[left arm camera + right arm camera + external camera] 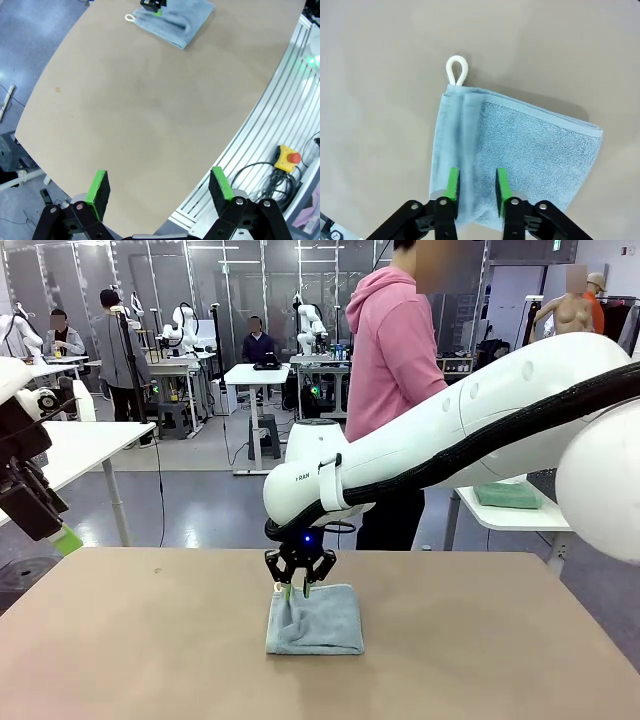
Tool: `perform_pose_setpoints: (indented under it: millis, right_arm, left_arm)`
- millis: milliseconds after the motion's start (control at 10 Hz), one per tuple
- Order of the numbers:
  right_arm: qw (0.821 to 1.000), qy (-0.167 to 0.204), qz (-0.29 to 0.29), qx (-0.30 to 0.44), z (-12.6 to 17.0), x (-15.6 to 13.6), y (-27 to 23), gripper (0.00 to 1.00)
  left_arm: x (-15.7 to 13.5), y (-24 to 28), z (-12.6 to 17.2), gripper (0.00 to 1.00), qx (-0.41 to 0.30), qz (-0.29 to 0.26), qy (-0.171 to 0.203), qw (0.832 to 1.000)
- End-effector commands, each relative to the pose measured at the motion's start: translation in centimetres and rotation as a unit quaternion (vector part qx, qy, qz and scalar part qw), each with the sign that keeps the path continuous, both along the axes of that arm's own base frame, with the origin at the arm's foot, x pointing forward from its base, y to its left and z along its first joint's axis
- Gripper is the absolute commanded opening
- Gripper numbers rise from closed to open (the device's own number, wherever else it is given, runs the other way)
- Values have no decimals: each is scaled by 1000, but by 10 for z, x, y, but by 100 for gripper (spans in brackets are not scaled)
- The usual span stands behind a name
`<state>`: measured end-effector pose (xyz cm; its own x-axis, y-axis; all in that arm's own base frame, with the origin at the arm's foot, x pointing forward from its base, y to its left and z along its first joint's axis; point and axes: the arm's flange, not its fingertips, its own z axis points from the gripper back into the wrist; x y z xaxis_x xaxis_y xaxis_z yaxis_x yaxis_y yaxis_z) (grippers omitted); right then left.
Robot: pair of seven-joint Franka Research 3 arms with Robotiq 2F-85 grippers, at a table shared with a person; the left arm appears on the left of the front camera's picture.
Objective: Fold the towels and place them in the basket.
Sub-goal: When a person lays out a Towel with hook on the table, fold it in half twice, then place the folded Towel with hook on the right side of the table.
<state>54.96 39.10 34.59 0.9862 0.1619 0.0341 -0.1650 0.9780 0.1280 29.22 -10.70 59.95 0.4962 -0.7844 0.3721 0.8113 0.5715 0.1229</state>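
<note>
— Our right arm (470, 430) crosses nearest the front camera, and its claw (297, 590) hovers just above the blue-grey towel (318, 622) in the middle of the bench (150, 640). How do the jaws stand?

— Narrowly apart. From the wrist we see both green pads (452, 182) held a little above the cloth near one edge. A strip of terry shows between them, and we judge nothing is pinched.

— And the fold?

— We count it done for this one. It lies as a neat doubled rectangle, its white loop (456, 70) poking off a corner onto the bare bench.

— Our left claw (160, 187)?

— Wide open and empty, hanging above the bench's edge, well apart from the towel.

— So what remains?

— We reckon most of it. This towel has yet to go into the basket. What looks like a green towel (508, 495) lies folded on a white side table (500, 518) beyond the bench, near the person in pink (395, 350).
</note>
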Motion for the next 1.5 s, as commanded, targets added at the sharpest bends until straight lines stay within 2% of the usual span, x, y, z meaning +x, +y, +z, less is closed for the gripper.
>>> perform_pose_setpoints:
  millis: [0, 100, 400, 500, 600, 1400]
  right_arm:
    - [1000, 3, -13, 4, 0, -1, 0, 67]
    - [1000, 2, -14, 6, 0, -2, -1, 100]
    - [1000, -2, -25, 13, -2, 0, -12, 100]
    - [1000, 0, -22, -11, -8, 3, -21, 100]
    - [1000, 0, -8, 2, 0, 4, -6, 100]
    - [1000, 0, -8, 2, 0, 4, -6, 100]
  left_arm:
    - [2, 0, 3, 100, 11, 5, 0, 1000]
    - [2, 0, 3, 100, 11, 5, 0, 1000]
    - [2, 0, 3, 100, 11, 5, 0, 1000]
    - [2, 0, 3, 100, 11, 5, 0, 1000]
    - [2, 0, 3, 100, 11, 5, 0, 1000]
    - [2, 0, 3, 100, 11, 5, 0, 1000]
